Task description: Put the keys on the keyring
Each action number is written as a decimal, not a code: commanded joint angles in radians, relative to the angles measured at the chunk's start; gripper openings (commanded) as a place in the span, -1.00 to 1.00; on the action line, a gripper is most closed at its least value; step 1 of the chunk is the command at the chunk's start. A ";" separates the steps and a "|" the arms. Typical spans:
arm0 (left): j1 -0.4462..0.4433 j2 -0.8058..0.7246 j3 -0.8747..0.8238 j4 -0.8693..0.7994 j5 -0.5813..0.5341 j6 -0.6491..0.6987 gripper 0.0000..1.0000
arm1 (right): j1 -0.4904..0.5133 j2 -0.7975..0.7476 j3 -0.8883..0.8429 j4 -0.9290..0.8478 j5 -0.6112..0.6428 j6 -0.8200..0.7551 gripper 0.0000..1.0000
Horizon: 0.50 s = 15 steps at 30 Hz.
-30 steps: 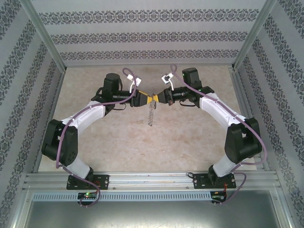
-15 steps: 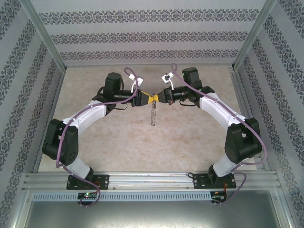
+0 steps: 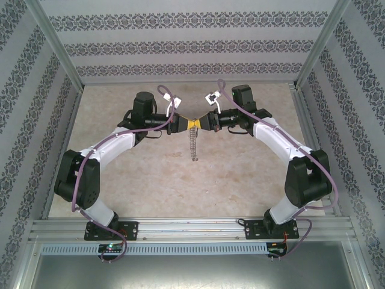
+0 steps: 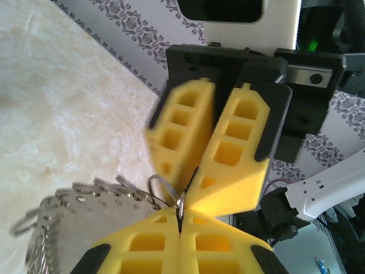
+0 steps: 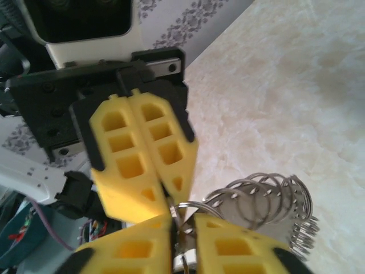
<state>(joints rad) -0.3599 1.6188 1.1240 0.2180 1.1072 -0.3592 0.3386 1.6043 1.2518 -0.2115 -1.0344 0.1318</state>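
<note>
No readable text, brand or number anywhere. White cameras at the grippers: too small to tell if they carry print. Keyring [image 4: 74, 225] tabs: tiny marks along the edge in the left wrist view, blurred, can't be read.
</note>
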 commanded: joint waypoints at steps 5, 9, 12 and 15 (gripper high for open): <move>-0.021 -0.023 -0.029 0.201 -0.028 -0.062 -1.00 | -0.069 -0.213 -0.112 0.088 0.084 0.039 -0.14; -0.022 -0.016 -0.030 0.236 -0.044 -0.085 -1.00 | -0.077 -0.294 -0.228 0.182 0.238 0.109 -0.12; -0.022 -0.023 -0.034 0.251 -0.053 -0.098 -1.00 | -0.073 -0.352 -0.341 0.269 0.345 0.146 -0.06; -0.021 -0.036 -0.035 0.238 -0.070 -0.094 -1.00 | -0.058 -0.395 -0.433 0.335 0.405 0.156 -0.04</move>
<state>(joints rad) -0.3733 1.6184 1.0931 0.3836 1.0485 -0.4351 0.2668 1.2388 0.8852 0.0231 -0.7471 0.2504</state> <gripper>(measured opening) 0.053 0.481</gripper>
